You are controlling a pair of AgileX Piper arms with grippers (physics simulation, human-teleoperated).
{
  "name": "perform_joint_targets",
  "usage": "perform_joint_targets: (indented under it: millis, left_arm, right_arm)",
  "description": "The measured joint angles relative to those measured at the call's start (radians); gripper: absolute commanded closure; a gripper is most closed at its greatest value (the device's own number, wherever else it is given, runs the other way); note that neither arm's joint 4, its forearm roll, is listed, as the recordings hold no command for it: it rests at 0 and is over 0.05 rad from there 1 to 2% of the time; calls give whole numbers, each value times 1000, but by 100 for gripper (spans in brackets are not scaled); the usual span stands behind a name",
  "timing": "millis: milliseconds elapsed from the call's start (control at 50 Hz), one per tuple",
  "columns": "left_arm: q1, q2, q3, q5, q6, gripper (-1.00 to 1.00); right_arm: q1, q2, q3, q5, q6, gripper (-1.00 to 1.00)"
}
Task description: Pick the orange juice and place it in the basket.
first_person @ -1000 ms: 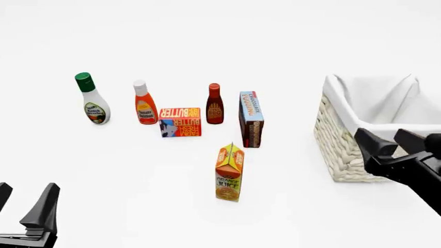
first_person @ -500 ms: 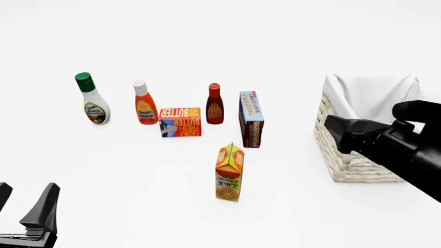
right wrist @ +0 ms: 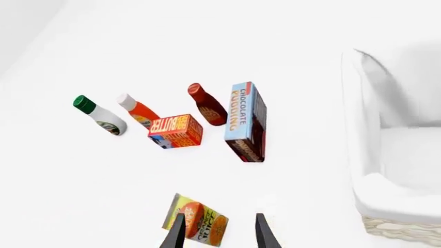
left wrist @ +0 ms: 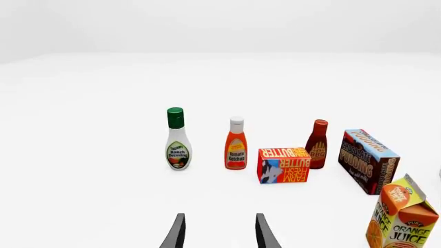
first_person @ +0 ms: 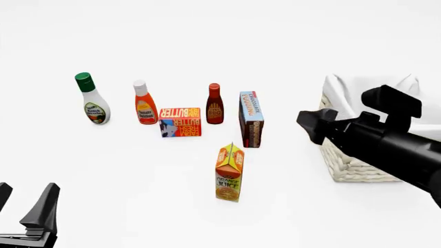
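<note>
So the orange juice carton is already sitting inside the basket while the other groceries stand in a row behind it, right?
Not quite. The front view shows the orange juice standing on the table, well apart from the basket, not inside it. The rest holds: the other groceries stand in a row behind the carton.

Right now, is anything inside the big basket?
The basket shows only its white cloth lining, nothing else. In the front view the right arm covers much of it, so part of the inside stays unseen.
</note>
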State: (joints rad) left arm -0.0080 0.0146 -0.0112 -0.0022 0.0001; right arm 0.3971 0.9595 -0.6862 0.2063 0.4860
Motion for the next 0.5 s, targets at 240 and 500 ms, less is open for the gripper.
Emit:
perform_joint_targets:
  millis: [240, 500]
  left_arm:
    - [0, 0, 0, 0, 0, -100]
    - [0, 0, 0, 0, 0, -100]
  right_arm:
    - [56, 48, -82, 81, 82, -100]
    - [129, 135, -165, 159, 181, -100]
